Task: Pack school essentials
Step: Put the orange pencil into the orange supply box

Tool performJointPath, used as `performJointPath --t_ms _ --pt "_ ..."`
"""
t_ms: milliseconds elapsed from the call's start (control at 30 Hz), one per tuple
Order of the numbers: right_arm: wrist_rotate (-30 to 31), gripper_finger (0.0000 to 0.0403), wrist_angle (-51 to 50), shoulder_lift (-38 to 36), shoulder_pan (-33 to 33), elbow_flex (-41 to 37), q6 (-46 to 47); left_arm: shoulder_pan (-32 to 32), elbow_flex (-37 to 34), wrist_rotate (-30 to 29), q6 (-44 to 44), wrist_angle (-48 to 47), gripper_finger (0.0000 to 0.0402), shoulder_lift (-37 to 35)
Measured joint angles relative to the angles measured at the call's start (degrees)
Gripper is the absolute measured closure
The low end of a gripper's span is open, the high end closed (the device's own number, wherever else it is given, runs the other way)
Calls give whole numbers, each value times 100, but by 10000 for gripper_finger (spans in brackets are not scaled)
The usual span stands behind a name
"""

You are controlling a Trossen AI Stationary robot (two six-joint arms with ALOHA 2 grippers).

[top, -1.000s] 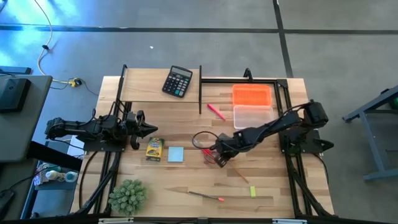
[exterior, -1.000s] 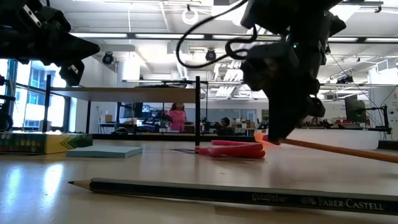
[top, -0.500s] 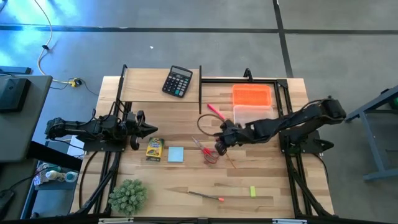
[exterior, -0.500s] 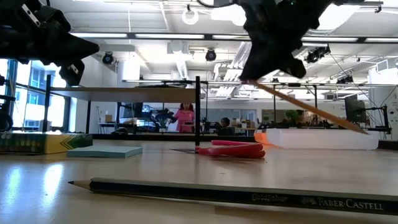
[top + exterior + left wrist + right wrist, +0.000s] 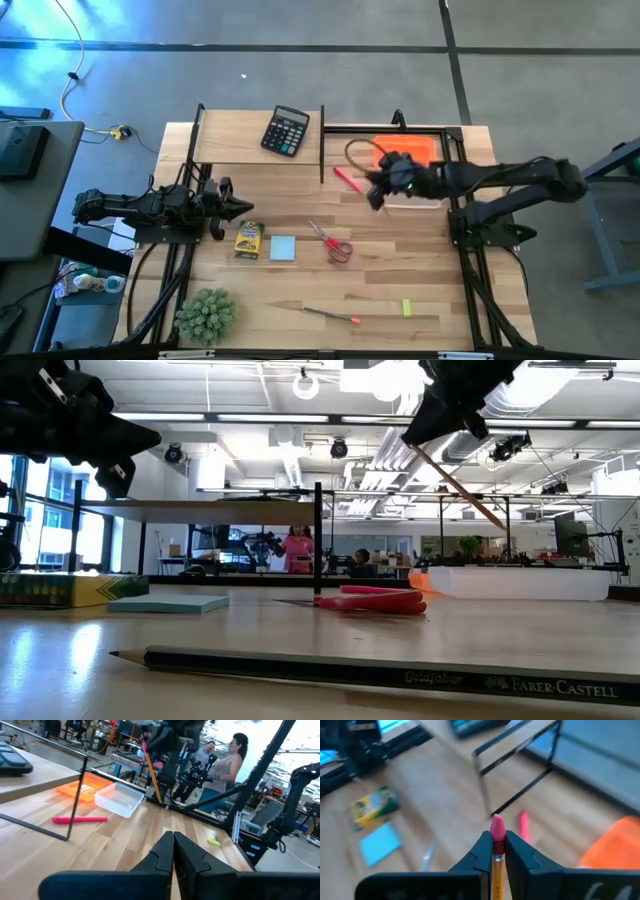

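Dark green, nearest the front edge: one pencil (image 5: 380, 675) flat on the table, in the same spot as a second ago. Just beyond, off to the side, lime eraser (image 5: 407, 308), likewise unmoved. Farther in, in a loose row: crayon box (image 5: 248, 239), blue note pad (image 5: 283, 248), red-handled scissors (image 5: 331, 243). All lying where they were, none packed yet.

Just behind the crayon box, left gripper (image 5: 240, 207): clenched on nothing, parked, no change.

Then the change itself. Right gripper (image 5: 378, 190): a second ago low over the wood beside the scissors, now lifted well clear and swung back toward the far right of the table. Clamped tight on a yellow pencil (image 5: 497, 851), pink rubber end poking up between the fingers, shaft hanging slanted underneath. Hovers at the end of the clear box (image 5: 405, 185) nearer the pink marker (image 5: 347, 179); marker itself flat on the wood, untouched.

Behind the clear box, orange lid (image 5: 405, 152). Farther across, black calculator (image 5: 286, 131), no part of the job.

For the task: pick-up done, carry nearly done. Probably left for this item: bring the pencil over the box, tilt it to fit, let go. Everything else yet to be fetched.
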Motion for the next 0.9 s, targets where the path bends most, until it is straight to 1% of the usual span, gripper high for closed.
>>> performJointPath --t_ms 233,333,433,600,900 --pt "-97 386 -374 -471 -976 0 -1546 0 0 -43 -81 2 401 0" --pt "-250 386 -655 -470 -1347 0 -2069 1 1 -45 -361 7 401 0" --pt "-488 386 -974 -301 -1699 0 -2474 0 0 -41 -589 7 401 0" --pt "-1050 386 -1206 65 -2154 0 -2803 -1 2 -41 -734 4 401 0" --pt "-1919 386 -1460 835 -2600 0 -2714 1 2 -52 -749 4 401 0"
